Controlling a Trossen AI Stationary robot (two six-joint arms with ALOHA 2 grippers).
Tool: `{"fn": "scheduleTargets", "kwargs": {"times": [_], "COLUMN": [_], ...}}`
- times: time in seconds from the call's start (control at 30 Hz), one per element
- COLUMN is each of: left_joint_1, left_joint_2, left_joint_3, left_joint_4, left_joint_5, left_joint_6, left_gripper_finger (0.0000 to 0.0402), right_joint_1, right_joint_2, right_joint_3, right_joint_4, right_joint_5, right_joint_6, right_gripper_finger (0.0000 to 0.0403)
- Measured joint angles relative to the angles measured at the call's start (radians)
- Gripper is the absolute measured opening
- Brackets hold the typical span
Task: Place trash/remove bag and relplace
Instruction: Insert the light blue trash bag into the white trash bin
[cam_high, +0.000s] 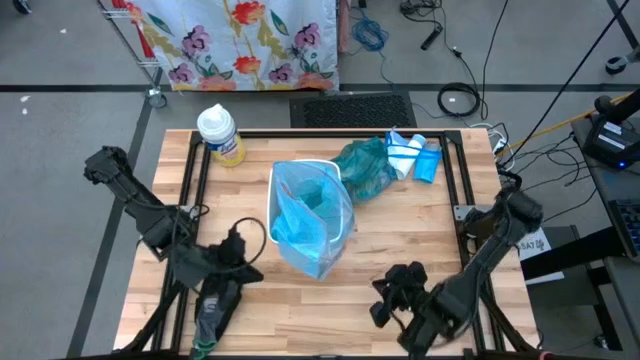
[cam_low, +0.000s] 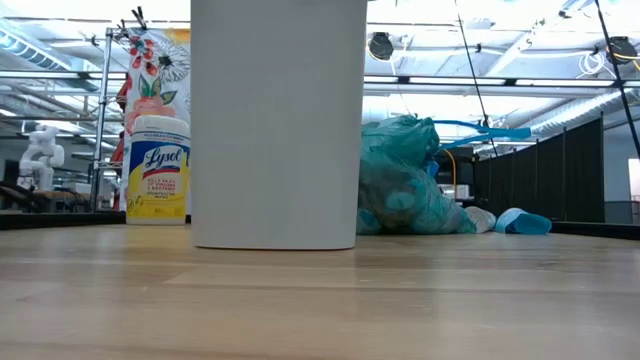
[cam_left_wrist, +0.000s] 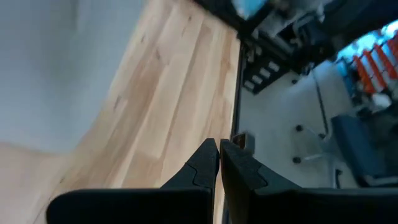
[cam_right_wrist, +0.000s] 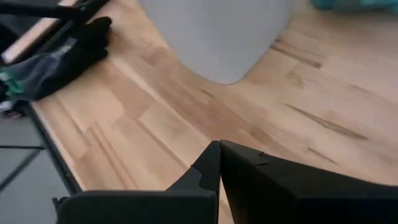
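A white bin (cam_high: 310, 215) stands upright mid-table, lined with a light blue bag (cam_high: 305, 222) that sits loose and leaves the bin's left rim bare. Behind it a tied, filled teal bag (cam_high: 365, 168) rests on the wood; the low view shows this teal bag (cam_low: 405, 185) beside the bin (cam_low: 278, 120). Loose trash is out of view. My left gripper (cam_high: 248, 258) hovers shut just left of the bin; its wrist view shows the tips (cam_left_wrist: 219, 155) together. My right gripper (cam_high: 385, 295) hangs shut near the front right, its tips (cam_right_wrist: 219, 155) closed, facing the bin (cam_right_wrist: 217, 31).
A Lysol wipes canister (cam_high: 220, 135) stands at the far left. Blue-and-white bag packs (cam_high: 415, 158) lie at the far right beside the teal bag. A dark work glove (cam_high: 215, 310) lies at the front left edge. Bare wood (cam_high: 420, 235) shows right of the bin.
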Motion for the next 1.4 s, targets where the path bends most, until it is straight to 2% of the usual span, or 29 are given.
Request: {"fn": "scheduleTargets", "kwargs": {"times": [0.17,0.23,0.33,0.47,0.63,0.8,0.9,1.03,1.2,1.4], "left_joint_1": [0.100,0.143,0.200,0.278,0.334,0.370,0.395,0.421,0.441,0.463], "left_joint_2": [-0.008,-0.007,-0.008,0.008,0.105,0.275,0.370,0.458,0.495,0.499], "left_joint_3": [0.052,0.093,0.174,0.303,0.495,0.729,0.883,1.053,1.142,1.146], "left_joint_4": [0.024,0.021,0.022,-0.014,-0.111,-0.343,-0.522,-0.662,-0.645,-0.630], "left_joint_5": [0.003,0.003,0.003,-0.020,-0.063,-0.060,-0.009,0.092,0.111,0.114], "left_joint_6": [0.029,0.071,0.135,0.159,0.153,0.152,0.182,0.339,0.546,0.573], "left_gripper_finger": [0.0022,0.0022,0.0022,0.0008,0.0004,0.0002,0.0002,0.0001,0.0010,0.0052], "right_joint_1": [-0.052,-0.078,-0.115,-0.153,-0.181,-0.198,-0.201,-0.201,-0.201,-0.200], "right_joint_2": [-0.229,-0.320,-0.458,-0.607,-0.736,-0.812,-0.836,-0.849,-0.851,-0.851], "right_joint_3": [-0.354,-0.472,-0.614,-0.745,-0.834,-0.877,-0.879,-0.880,-0.880,-0.880], "right_joint_4": [0.364,0.462,0.570,0.611,0.611,0.604,0.586,0.583,0.583,0.583], "right_joint_5": [-0.007,-0.048,-0.123,-0.196,-0.217,-0.263,-0.300,-0.319,-0.321,-0.320], "right_joint_6": [-0.189,-0.267,-0.365,-0.474,-0.581,-0.666,-0.709,-0.755,-0.773,-0.756], "right_gripper_finger": [0.0000,0.0000,0.0000,0.0000,0.0000,0.0000,0.0000,0.0000,0.0000,0.0000]}}
